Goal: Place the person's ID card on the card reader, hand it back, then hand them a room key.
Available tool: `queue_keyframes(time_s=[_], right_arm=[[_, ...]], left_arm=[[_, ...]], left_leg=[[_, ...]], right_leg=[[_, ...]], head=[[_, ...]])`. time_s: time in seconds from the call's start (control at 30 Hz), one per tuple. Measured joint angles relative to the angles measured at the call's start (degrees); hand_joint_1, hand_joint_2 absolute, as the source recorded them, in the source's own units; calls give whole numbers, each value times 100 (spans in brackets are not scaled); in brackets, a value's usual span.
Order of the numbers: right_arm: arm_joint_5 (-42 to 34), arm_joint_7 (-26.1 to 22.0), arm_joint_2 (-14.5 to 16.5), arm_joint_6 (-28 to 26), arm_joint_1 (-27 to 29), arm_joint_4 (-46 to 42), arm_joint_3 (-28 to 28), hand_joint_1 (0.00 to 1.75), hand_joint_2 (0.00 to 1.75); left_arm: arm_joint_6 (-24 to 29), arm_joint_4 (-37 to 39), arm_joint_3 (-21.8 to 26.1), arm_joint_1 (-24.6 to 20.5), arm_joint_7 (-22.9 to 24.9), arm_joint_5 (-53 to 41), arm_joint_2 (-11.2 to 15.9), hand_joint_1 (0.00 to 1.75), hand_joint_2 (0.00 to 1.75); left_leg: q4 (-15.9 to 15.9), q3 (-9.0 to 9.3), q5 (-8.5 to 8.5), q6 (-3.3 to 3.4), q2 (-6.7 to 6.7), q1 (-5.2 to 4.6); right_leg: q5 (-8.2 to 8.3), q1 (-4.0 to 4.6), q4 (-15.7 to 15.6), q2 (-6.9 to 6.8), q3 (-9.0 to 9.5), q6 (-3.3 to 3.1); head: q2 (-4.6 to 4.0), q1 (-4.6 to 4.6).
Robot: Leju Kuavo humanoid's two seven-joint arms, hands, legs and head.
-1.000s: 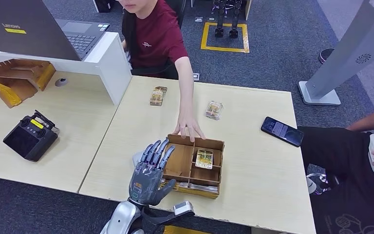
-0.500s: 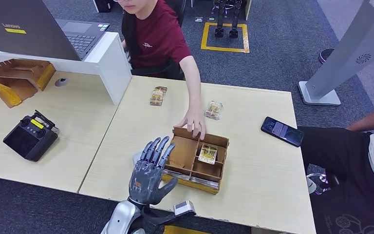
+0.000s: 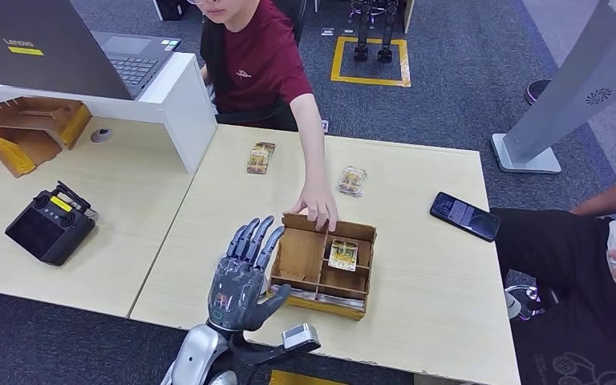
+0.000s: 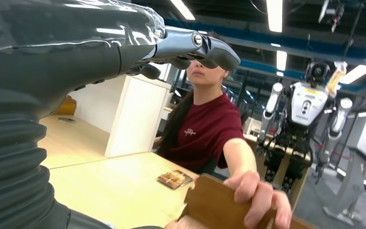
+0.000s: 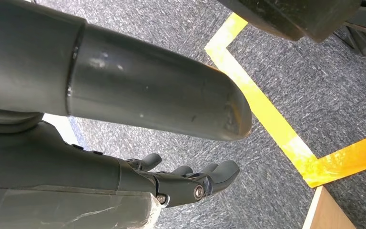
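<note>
The left hand (image 3: 242, 273) hovers over the counter (image 3: 417, 265) beside the wooden tray (image 3: 323, 265), fingers (image 3: 255, 241) spread wide and empty. A card (image 3: 342, 253) lies in the tray, whose far rim the person's hand (image 3: 318, 208) touches. The right hand (image 5: 181, 183) hangs open above the floor. No card is yet taken; next calls for reaching into the tray.

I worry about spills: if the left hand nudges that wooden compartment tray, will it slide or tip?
The thin-walled wooden compartment tray looks light, low and flat-bottomed, so it would probably slide on the smooth table rather than tip. The person's hand on its far wall may resist that.
</note>
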Motion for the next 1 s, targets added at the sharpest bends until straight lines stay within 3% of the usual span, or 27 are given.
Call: queue_keyframes(time_s=[1.0], right_arm=[[0, -49, 0, -2, -2, -3, 38, 0, 0]], left_arm=[[-256, 675, -67, 70, -49, -148, 557, 0, 175]], left_leg=[[0, 0, 0, 0, 1, 0]], right_leg=[[0, 0, 0, 0, -2, 0]], head=[[0, 0]])
